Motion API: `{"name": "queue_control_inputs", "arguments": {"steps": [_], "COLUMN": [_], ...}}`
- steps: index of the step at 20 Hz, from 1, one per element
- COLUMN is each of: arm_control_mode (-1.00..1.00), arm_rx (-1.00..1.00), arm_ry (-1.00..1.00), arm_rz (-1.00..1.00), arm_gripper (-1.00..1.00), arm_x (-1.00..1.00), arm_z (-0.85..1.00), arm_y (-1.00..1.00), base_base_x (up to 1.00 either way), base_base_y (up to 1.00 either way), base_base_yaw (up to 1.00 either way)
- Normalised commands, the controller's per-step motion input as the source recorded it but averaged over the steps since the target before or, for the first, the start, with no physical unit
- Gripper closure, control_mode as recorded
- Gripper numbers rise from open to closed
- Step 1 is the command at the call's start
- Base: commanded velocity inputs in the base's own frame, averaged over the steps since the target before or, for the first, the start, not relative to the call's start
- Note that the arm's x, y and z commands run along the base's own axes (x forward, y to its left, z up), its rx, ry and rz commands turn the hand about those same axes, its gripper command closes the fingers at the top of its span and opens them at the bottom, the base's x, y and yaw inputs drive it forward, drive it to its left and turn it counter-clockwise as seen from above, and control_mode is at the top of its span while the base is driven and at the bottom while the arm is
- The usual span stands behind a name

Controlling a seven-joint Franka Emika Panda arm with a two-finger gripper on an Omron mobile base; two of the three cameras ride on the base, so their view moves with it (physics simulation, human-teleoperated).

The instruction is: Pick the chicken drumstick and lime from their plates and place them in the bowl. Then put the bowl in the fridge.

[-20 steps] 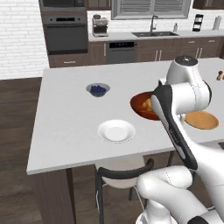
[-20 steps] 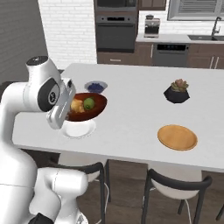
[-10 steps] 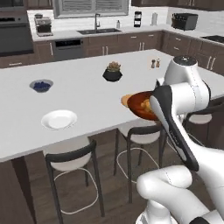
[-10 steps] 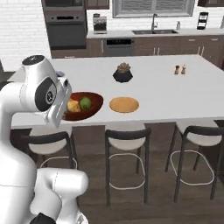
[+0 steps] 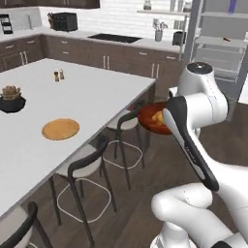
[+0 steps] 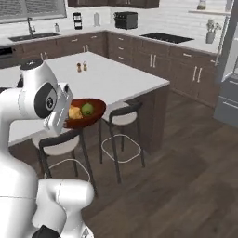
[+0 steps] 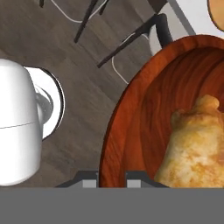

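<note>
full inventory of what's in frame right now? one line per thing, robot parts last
reddish-brown wooden bowl: 1, glossy red-brown, held in the air off the island's edge, above the stools
golden fried chicken drumstick: 1, golden-orange, inside the bowl
dark green lime: 1, green, inside the bowl beside the drumstick
flat tan wooden plate: 1, tan, on the island top
black succulent pot: 1, black with a brownish plant, on the island, farther back than the plate
salt and pepper shakers: 2, brown and pale, upright on the island
bar stools: several, dark frames with pale seats, along the island
grey fridge: 1, open with pale shelves, at the back right
white arm's hand: 1, shut on the bowl's rim
</note>
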Motion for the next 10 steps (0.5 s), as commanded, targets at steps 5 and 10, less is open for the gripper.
{"name": "queue_control_inputs", "arguments": {"steps": [5,10], "arm_control_mode": [1.0,1.0], "arm_rx": [0.0,0.0], "arm_ry": [0.0,0.0], "arm_rz": [0.0,0.0], "arm_gripper": [1.0,1.0], "arm_x": [0.0,0.0], "arm_z": [0.0,0.0], "arm_y": [0.0,0.0], "base_base_x": [0.14,0.93], "base_base_y": [0.0,0.0], "base_base_yaw": [-0.86,-0.5]}}
